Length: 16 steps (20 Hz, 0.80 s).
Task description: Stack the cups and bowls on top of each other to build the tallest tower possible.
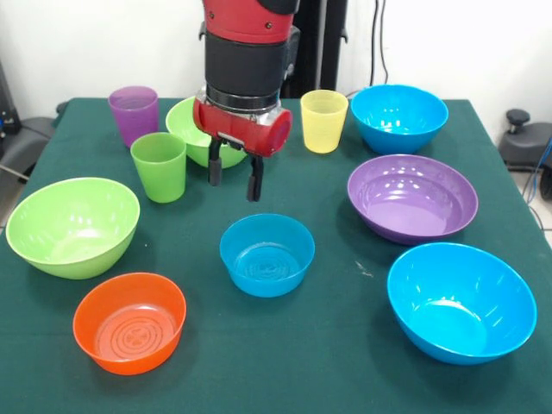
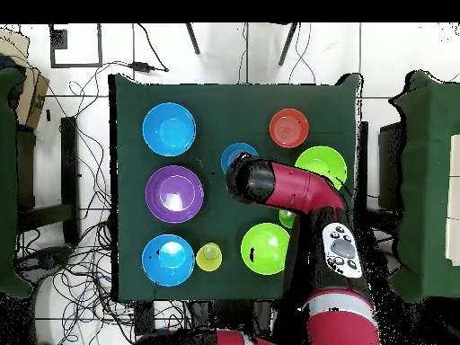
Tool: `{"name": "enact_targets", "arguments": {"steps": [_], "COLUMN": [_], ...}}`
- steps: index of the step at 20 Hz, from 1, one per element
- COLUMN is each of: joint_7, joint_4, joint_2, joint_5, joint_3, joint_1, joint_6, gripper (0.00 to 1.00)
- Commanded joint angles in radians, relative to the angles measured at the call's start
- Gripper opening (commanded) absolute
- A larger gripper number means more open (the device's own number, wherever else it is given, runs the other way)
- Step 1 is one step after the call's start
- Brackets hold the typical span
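The fingers (image 1: 233,177) hang spread apart and empty, pointing straight down from the red and black arm (image 1: 246,60), which comes down upright over the worktop (image 1: 345,345). Just below them, nearer the camera, the small blue bowl (image 1: 266,254) sits upright and glossy. The green cup (image 1: 159,166) stands beside them to the left, the yellow cup (image 1: 323,121) off to the right, a lime green bowl (image 1: 191,129) directly behind. Nothing is stacked; every bowl and cup stands apart.
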Motion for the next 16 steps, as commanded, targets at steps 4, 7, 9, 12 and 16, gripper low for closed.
{"name": "enact_targets", "arguments": {"steps": [4, 7, 9, 12, 16], "joint_7": [-0.054, -0.056, -0.057, -0.059, -0.064], "joint_4": [0.128, 0.143, 0.159, 0.182, 0.214], "joint_2": [-0.007, -0.01, -0.016, -0.025, -0.054], "joint_5": [-0.064, -0.074, -0.081, -0.089, -0.096], "joint_3": [0.125, 0.125, 0.126, 0.13, 0.129], "joint_1": [-0.063, -0.078, -0.087, -0.101, -0.114], "joint_6": [0.009, 0.0, -0.009, -0.019, -0.016], "gripper": [1.0, 1.0, 1.0, 1.0, 1.0]}}
